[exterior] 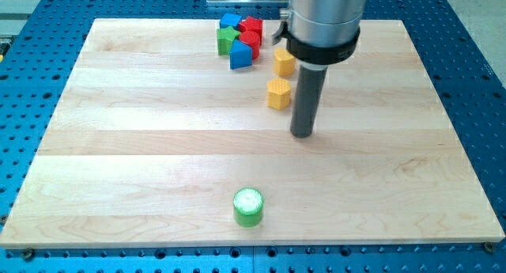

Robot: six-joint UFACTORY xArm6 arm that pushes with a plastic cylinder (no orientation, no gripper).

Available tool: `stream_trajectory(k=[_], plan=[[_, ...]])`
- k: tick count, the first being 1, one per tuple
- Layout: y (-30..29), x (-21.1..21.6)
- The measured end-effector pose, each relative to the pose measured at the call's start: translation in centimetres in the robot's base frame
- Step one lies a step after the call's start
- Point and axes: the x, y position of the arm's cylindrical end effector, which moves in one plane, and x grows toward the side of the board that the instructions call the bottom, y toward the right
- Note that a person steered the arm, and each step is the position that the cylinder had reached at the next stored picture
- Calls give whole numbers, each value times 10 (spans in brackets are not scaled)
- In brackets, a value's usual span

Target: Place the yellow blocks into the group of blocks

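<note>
Two yellow blocks lie near the view's top centre: one (pixel 284 62) higher up, partly behind the arm, and a hexagon-like one (pixel 278 93) just below it. A tight group sits to their left at the top: a blue block (pixel 230 20), a red block (pixel 251 26), a green block (pixel 227 39), a second red block (pixel 249 41) and a second blue block (pixel 240 55). My tip (pixel 301 134) rests on the board just right of and below the lower yellow block, apart from it.
A green cylinder (pixel 248 206) stands alone near the view's bottom centre. The wooden board (pixel 118 146) lies on a blue perforated table (pixel 474 83). The arm's grey body (pixel 322 20) covers part of the top edge.
</note>
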Motion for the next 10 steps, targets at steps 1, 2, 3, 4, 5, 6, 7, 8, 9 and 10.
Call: stream_trajectory(k=[1, 2, 3, 4, 5, 6, 7, 8, 9, 10], plan=[[-20, -4], [-15, -32], [-8, -61], [-8, -80], [-8, -80], [-16, -57], [-62, -46], [-75, -50], [-57, -88], [-37, -106]])
